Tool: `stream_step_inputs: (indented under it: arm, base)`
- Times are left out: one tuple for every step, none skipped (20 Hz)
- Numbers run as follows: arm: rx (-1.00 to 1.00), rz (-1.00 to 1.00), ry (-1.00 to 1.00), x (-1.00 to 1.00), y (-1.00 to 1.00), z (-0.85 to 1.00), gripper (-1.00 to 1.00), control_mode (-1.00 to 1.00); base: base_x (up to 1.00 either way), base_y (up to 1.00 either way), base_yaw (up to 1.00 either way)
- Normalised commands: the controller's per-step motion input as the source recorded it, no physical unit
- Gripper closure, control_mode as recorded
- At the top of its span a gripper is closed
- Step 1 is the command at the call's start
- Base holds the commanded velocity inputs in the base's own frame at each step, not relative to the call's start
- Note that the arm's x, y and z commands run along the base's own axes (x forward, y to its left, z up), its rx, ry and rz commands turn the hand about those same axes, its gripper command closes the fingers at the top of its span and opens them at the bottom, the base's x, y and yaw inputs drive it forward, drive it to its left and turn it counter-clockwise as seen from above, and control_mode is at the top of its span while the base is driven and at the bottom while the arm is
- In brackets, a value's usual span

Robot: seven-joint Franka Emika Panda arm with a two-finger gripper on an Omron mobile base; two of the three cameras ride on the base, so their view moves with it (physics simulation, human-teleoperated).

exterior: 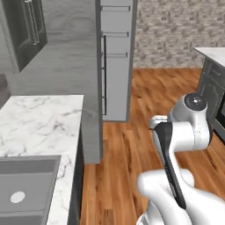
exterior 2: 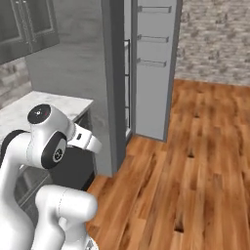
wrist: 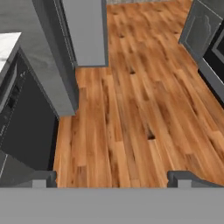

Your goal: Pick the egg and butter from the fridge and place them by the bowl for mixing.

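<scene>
The step in hand looks like the approach to the fridge, before any picking; its door stands open ahead, with pale shelf rails on its inner face, while the inside is hidden from both base views by the tall grey side panel; the egg and butter cannot be made out, nor the bowl. The wood floor lies wide between robot and fridge; the marble counter with its sink sits to the left. The arm is folded close over the base; the gripper points down at the floor, its two tips spread wide with nothing between them, well apart from the fridge. Next, I judge, the base must drive forward past the side panel and turn left to face the shelves; only then can the hand reach in.
</scene>
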Motion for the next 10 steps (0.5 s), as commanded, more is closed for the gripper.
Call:
stream_step_inputs:
  arm:
    - [0.00,0.00,0.00,0.00,0.00,0.00,-1.00,1.00]
    - [0.00,0.00,0.00,0.00,0.00,0.00,-1.00,1.00]
    - [0.00,0.00,0.00,0.00,0.00,0.00,-1.00,1.00]
    - [0.00,0.00,0.00,0.00,0.00,0.00,-1.00,1.00]
    - [0.00,0.00,0.00,0.00,0.00,0.00,-1.00,1.00]
    - [0.00,0.00,0.00,0.00,0.00,0.00,-1.00,1.00]
    - [0.00,0.00,0.00,0.00,0.00,0.00,-1.00,1.00]
    - [0.00,0.00,0.00,0.00,0.00,0.00,-1.00,1.00]
    - [0.00,0.00,0.00,0.00,0.00,0.00,-1.00,1.00]
    - [0.00,0.00,0.00,0.00,0.00,0.00,-1.00,1.00]
  base:
    - [0.88,-0.18,0.00]
    - [0.85,-0.17,0.00]
    - [0.83,-0.16,0.00]
    - [0.82,-0.16,0.00]
    - [0.80,-0.16,0.00]
    - [0.77,-0.19,0.00]
    - [0.76,-0.21,0.00]
    - [0.76,-0.22,0.00]
    - [0.76,-0.23,0.00]
    - [0.76,-0.23,0.00]
